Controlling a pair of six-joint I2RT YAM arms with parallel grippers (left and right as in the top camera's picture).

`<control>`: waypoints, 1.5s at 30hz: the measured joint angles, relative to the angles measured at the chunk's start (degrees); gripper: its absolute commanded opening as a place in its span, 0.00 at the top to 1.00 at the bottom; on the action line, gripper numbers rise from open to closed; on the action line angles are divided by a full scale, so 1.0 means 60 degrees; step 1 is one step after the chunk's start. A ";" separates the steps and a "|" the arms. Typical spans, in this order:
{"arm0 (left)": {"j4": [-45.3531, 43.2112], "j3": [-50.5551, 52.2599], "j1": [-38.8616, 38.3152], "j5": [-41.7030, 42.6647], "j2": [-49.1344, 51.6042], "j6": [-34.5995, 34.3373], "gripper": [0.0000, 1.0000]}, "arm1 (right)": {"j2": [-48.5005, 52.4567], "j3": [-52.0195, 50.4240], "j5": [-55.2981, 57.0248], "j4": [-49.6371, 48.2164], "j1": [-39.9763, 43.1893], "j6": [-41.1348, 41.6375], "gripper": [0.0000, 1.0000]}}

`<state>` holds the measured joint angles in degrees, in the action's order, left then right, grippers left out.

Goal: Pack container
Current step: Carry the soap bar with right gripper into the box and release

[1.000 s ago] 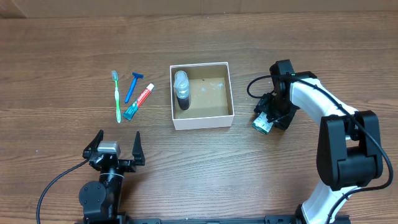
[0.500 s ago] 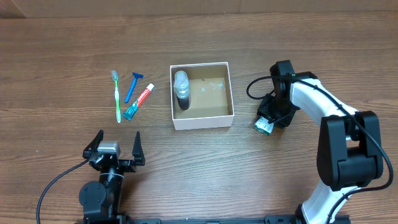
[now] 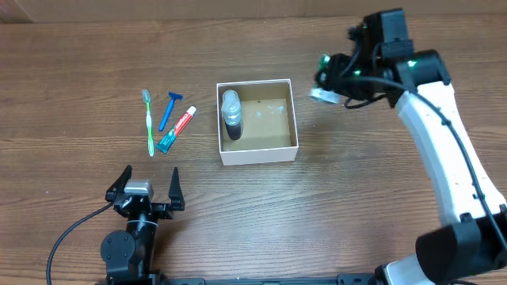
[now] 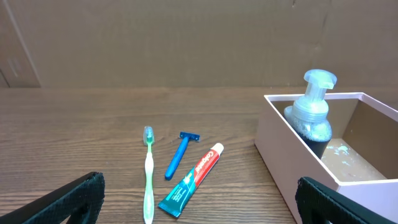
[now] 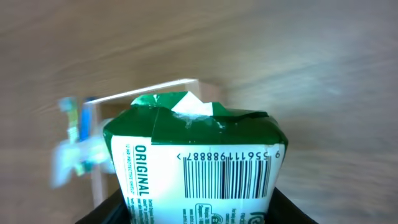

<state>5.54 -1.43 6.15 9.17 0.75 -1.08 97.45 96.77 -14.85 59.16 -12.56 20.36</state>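
Note:
The container point(image 3: 291, 115) is a square white box with a tan inside, at mid table; it also shows in the left wrist view point(image 4: 292, 155) and the right wrist view point(image 5: 99, 155). A pump bottle point(image 3: 230, 113) stands in its left side. My right gripper point(image 3: 326, 93) is shut on a green and white soap packet point(image 5: 196, 162), held in the air just right of the container's far right corner. My left gripper point(image 3: 146, 190) is open and empty near the table's front. A green toothbrush point(image 3: 149, 123), a blue razor point(image 3: 167, 109) and a toothpaste tube point(image 3: 177, 129) lie left of the container.
A cardboard wall point(image 4: 199, 43) stands behind the table. The right arm point(image 3: 444, 134) reaches over the right side of the table.
My right gripper has lifted the soap packet off the table at the container's right and carried it up and back, toward the container's far right corner. The left arm has not moved.

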 measured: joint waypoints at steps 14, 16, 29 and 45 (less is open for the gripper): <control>0.0000 0.0000 0.0000 0.0000 0.0000 0.0004 0.00 | 0.2514 0.0015 0.2131 -0.1359 -0.3289 0.0106 0.55; 0.0000 0.0000 0.0000 0.0000 0.0000 0.0000 0.00 | 0.2885 0.0015 0.2233 -0.1355 -0.3282 0.0106 0.55; 0.0000 0.0000 0.0000 0.0000 0.0000 0.0004 0.00 | 0.3880 0.0015 0.2561 -0.1949 -0.3279 0.0095 0.55; 0.0000 0.0000 0.0000 0.0000 0.0000 0.0000 0.00 | 0.3880 -0.0670 0.2798 -0.2761 -0.3151 0.0095 0.55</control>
<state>5.54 -1.43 6.15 9.17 0.75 -1.08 120.73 92.75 1.93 42.59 -31.46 20.93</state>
